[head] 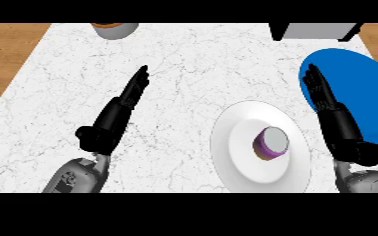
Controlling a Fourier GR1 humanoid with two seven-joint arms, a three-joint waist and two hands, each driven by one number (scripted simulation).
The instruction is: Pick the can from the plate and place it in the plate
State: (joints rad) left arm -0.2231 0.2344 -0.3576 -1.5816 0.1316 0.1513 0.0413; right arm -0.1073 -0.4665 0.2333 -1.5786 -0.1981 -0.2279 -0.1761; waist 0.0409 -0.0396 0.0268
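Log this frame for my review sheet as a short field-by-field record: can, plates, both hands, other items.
can: purple can, upright on the white plate, untouched
target: blue plate, right of the white plate, nothing on its visible part
right hand: right hand, open, fingers straight, over the blue plate's left edge
left hand: left hand, open, above the marble counter, holding nothing
other: grey cup and grey appliance at the far edge
stage: pick not yet begun
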